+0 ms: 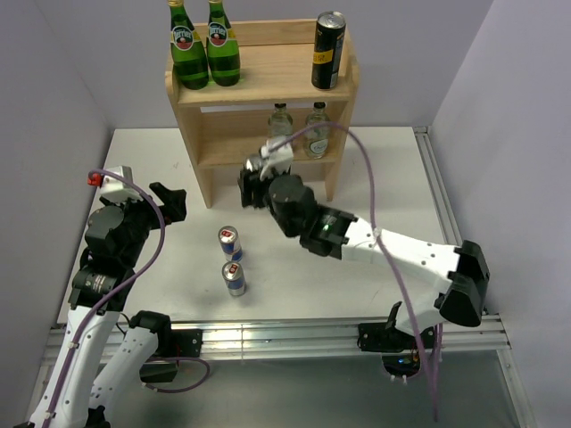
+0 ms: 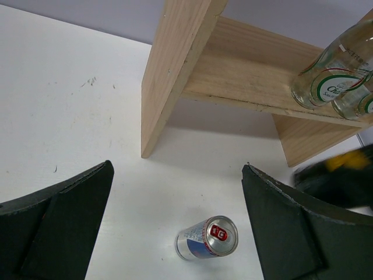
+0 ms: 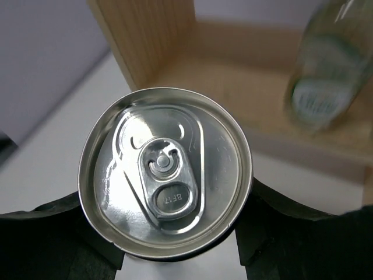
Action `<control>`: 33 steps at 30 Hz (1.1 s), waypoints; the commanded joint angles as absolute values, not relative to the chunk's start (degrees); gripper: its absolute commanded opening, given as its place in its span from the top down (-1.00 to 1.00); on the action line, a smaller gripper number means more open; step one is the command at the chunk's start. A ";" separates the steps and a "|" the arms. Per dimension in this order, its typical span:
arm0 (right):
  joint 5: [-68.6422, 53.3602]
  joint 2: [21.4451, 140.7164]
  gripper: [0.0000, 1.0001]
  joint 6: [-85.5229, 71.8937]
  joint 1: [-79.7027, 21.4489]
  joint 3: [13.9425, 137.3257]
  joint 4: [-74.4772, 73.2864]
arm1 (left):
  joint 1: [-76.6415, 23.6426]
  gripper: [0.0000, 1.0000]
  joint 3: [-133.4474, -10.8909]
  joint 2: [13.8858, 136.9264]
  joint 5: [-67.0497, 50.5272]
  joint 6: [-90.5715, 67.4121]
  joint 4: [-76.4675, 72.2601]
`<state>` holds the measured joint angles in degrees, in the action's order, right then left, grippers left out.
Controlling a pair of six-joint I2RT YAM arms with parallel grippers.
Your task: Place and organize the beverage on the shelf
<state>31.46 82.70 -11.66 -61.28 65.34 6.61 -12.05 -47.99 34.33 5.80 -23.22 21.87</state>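
The wooden shelf (image 1: 203,169) stands at the table's far side. One black-and-yellow can (image 1: 327,51) stands on its top tier at the right. Two clear bottles (image 1: 280,120) (image 1: 317,130) stand on the lower tier. My right gripper (image 1: 254,185) is shut on the second tall can (image 3: 166,172), seen top-on, just in front of the lower tier's left part (image 3: 192,70). Two slim blue-silver cans (image 1: 229,242) (image 1: 234,278) stand on the table. My left gripper (image 1: 169,201) is open and empty, above and left of the nearer-to-shelf slim can (image 2: 207,238).
Two large green glass bottles (image 1: 188,49) (image 1: 222,46) take up the top tier's left half. The shelf's left side panel (image 2: 175,64) stands ahead of my left gripper. Purple-grey walls close in the table on three sides.
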 commanded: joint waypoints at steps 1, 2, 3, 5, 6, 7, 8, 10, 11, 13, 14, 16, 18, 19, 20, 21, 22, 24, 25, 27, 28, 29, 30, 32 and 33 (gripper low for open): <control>38.74 78.92 1.00 -5.90 -61.44 82.76 -1.29 | -11.69 -0.99 -47.99 33.58 5.18 -22.50 20.04; 39.37 79.36 1.00 -4.50 -61.44 85.58 -1.84 | -11.69 -0.99 -47.99 33.49 5.27 -22.50 20.04; 39.81 80.76 1.00 -1.87 -61.35 91.09 -2.28 | -11.69 -0.99 -47.99 33.49 5.36 -22.50 20.13; 40.95 82.78 1.00 0.51 -60.91 97.26 -4.47 | -11.69 -0.99 -47.99 33.40 5.36 -22.50 20.13; 41.13 85.23 1.00 2.27 -59.95 103.99 -5.79 | -11.60 -0.99 -47.99 33.40 5.45 -22.41 20.21; 41.22 86.65 1.00 2.72 -59.33 107.72 -8.85 | -11.69 -0.99 -47.90 33.40 5.45 -22.50 20.30; 41.39 88.14 1.00 3.68 -58.72 111.23 -10.44 | -11.60 -0.99 -47.99 33.31 5.45 -22.41 20.22; 41.75 92.01 1.00 4.83 -57.22 120.21 -13.43 | -11.69 -0.99 -47.90 33.31 5.45 -22.50 20.21; 41.84 93.07 1.00 5.62 -56.69 122.67 -13.97 | -11.60 -0.99 -47.90 33.22 5.45 -22.50 20.21; 41.84 96.05 1.00 7.11 -55.29 128.65 -15.29 | -11.69 -0.99 -47.99 33.05 5.36 -22.50 20.30; 42.10 97.63 1.00 7.90 -54.76 130.15 -15.47 | -11.69 -0.99 -47.90 32.96 5.27 -22.50 20.22; 42.10 99.13 1.00 8.52 -53.18 133.76 -16.08 | -11.60 -0.99 -47.90 32.87 5.01 -22.59 20.21; 42.19 100.63 1.00 9.40 -52.21 135.34 -15.82 | -11.69 -0.99 -47.90 32.87 4.92 -22.59 20.13; 42.01 100.98 1.00 9.49 -51.69 135.70 -15.65 | -11.69 -0.99 -47.90 32.78 4.83 -22.59 20.21; 41.75 101.68 1.00 9.23 -50.46 135.96 -15.47 | -11.60 -0.99 -47.90 32.87 4.75 -22.59 20.21; 41.23 101.95 1.00 8.88 -49.75 136.58 -15.73 | -11.69 -0.99 -47.90 32.87 4.66 -22.59 20.21; 40.79 102.21 1.00 8.62 -49.14 136.84 -15.65 | -11.60 -0.99 -47.90 32.87 4.57 -22.59 20.13; 40.52 102.92 1.00 8.52 -47.55 137.28 -15.12 | -11.69 -0.99 -47.81 32.87 4.48 -22.59 20.04; 40.69 103.18 1.00 8.61 -47.11 137.55 -14.60 | -11.69 -0.99 -47.81 32.78 4.40 -22.59 20.04; 40.87 104.41 1.00 9.75 -46.41 138.94 -14.06 | -11.69 -0.99 -47.81 33.05 4.39 -22.50 20.04; 41.57 104.76 1.00 10.28 -46.32 139.56 -13.80 | -11.69 -0.99 -47.81 32.96 4.31 -22.59 20.13; 41.66 105.37 1.00 11.15 -46.32 140.09 -13.62 | -11.69 -0.99 -47.90 33.05 4.31 -22.50 20.04; 41.75 105.55 1.00 11.42 -46.23 140.62 -13.28 | -11.69 -0.99 -47.90 33.22 4.31 -22.59 20.04; 41.66 105.73 1.00 11.78 -45.97 140.63 -12.57 | -11.69 -0.99 -47.90 33.22 4.31 -22.59 20.04; 41.75 105.73 1.00 11.69 -45.71 140.45 -12.39 | -11.60 -0.99 -47.90 33.22 4.31 -22.59 20.13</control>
